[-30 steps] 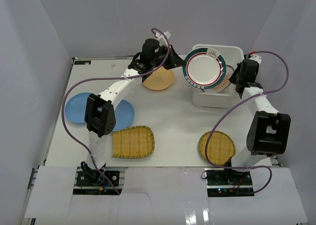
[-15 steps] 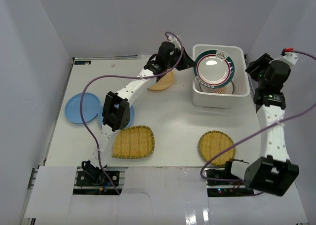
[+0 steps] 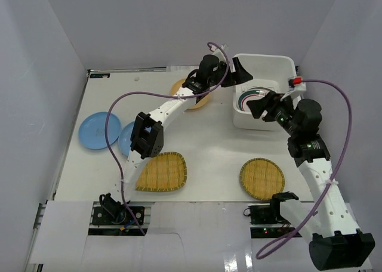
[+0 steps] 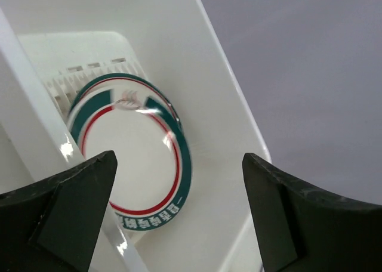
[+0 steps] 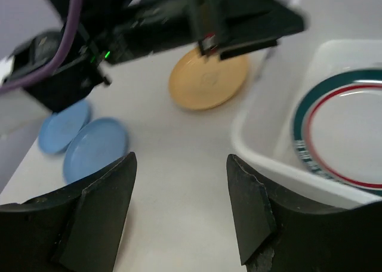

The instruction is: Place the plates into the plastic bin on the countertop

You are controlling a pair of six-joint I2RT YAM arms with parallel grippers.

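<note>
Green-rimmed plate (image 4: pixel 134 164) inside plastic bin (image 3: pixel 268 58), toward its left wall; flat or leaning, cannot tell. Left pincer (image 4: pixel 179 218) spread wide, empty, above bin's left rim. Right pincer (image 5: pixel 179 221) also spread, empty, at bin's front wall, over worktop (image 3: pixel 209 141). Both arms crowd bin. Orange-yellow plate (image 5: pixel 209 78) just left of bin, partly under left arm. Blue plate (image 3: pixel 95 130) and second blue plate (image 3: pixel 126 142) side by side at far left. Bamboo tray (image 3: pixel 161 172) near left base, second bamboo tray (image 3: pixel 262 178) near right base, well apart.
</note>
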